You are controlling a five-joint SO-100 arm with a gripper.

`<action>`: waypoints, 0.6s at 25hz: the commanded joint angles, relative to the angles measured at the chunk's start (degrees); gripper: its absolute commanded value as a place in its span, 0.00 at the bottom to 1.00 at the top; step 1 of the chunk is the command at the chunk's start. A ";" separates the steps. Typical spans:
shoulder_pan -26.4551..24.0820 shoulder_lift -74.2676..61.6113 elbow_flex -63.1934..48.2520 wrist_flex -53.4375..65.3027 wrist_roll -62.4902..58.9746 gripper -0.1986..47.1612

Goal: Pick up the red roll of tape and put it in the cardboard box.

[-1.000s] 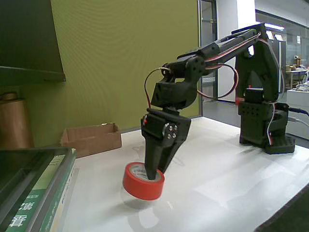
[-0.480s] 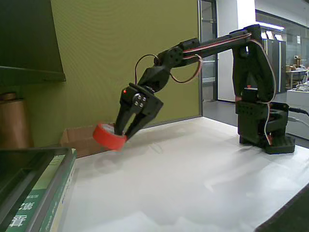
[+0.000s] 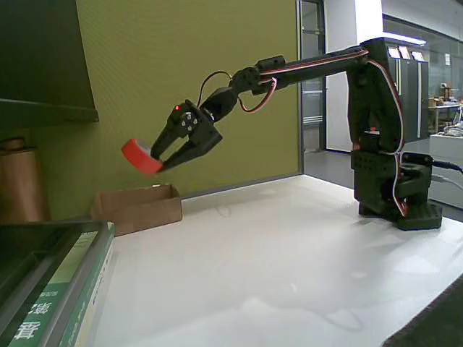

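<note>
Gripping one red roll of tape (image 3: 141, 157), the claw (image 3: 160, 155) hangs above one cardboard box (image 3: 137, 207).

An olive-green wall (image 3: 217, 94) backs the white bench (image 3: 289, 267); a glass-partitioned office (image 3: 427, 79) shows brightly lit at right.

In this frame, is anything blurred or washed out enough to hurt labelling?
Fixed view: the red roll of tape is smeared by motion and its core print is unreadable; the fingers gripping it look soft too. The white table is glare-bright with faint shadows. The cardboard box stays sharp, while the bright right background is overexposed.
</note>
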 commanded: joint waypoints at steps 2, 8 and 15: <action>2.46 5.71 -1.14 -2.37 -0.53 0.01; 5.54 -1.41 -8.44 -3.34 -0.26 0.01; 7.47 -10.99 -16.44 -3.34 -0.26 0.01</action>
